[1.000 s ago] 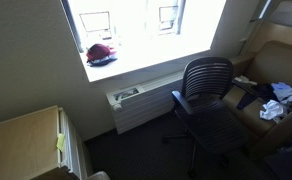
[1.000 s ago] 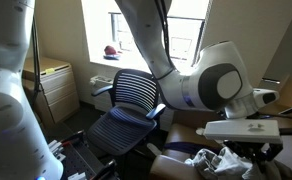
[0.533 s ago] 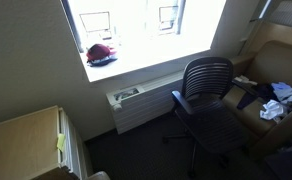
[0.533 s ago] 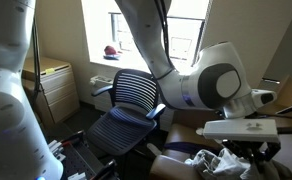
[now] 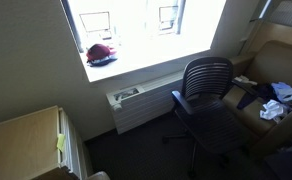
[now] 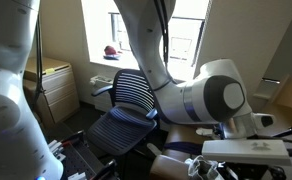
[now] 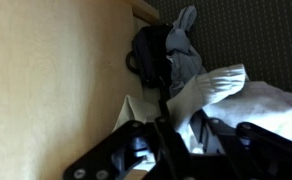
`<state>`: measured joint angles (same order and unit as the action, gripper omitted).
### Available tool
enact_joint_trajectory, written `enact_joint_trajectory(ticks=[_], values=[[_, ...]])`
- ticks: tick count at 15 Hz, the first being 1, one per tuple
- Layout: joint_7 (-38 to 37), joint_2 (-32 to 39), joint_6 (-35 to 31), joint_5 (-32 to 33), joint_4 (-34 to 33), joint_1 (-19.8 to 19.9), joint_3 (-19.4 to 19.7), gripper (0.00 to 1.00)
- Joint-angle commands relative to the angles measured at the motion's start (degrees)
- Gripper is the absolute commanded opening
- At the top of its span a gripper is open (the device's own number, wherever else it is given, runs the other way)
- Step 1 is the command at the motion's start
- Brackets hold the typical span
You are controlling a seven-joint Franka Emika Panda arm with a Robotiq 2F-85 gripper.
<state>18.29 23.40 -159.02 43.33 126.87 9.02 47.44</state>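
In the wrist view my gripper (image 7: 191, 130) comes in from the bottom, just above a pile of clothes. A white cloth (image 7: 214, 88) lies between and beyond its dark fingers (image 7: 136, 150). They are opening and do not pinch it. Past it lie a grey garment (image 7: 183, 40) and a black item (image 7: 149, 55), beside a tan surface (image 7: 56, 70). In an exterior view the gripper (image 6: 234, 170) hangs low over the clothes at the bottom edge, mostly cut off. An exterior view shows the clothes pile (image 5: 276, 100) on a tan armchair (image 5: 281, 55).
A black mesh office chair (image 5: 206, 100) stands beside the armchair and close to the arm (image 6: 131, 100). A red item (image 5: 101, 53) rests on the window sill, above a wall heater (image 5: 141, 100). A wooden cabinet (image 5: 26, 140) stands by the wall. Dark carpet (image 7: 261, 30) covers the floor.
The wrist has sunk lower and shifted right over the clothes. The chair and the sill look the same.
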Motion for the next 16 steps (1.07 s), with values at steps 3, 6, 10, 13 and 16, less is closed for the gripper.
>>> enact_joint_trajectory(ticks=[3,6,10,13,16], values=[[-1.56,-1.0,1.12,2.56,-0.49,2.8,-2.95,0.31],[-1.71,-0.94,1.67,2.69,-0.17,2.83,-3.32,0.58],[-0.86,-0.58,6.87,9.65,1.62,4.02,-4.59,0.75],[-2.35,-1.14,8.3,11.42,1.02,6.5,-7.3,0.52],[-2.35,-1.15,8.56,12.07,1.29,6.8,-7.5,0.7]])
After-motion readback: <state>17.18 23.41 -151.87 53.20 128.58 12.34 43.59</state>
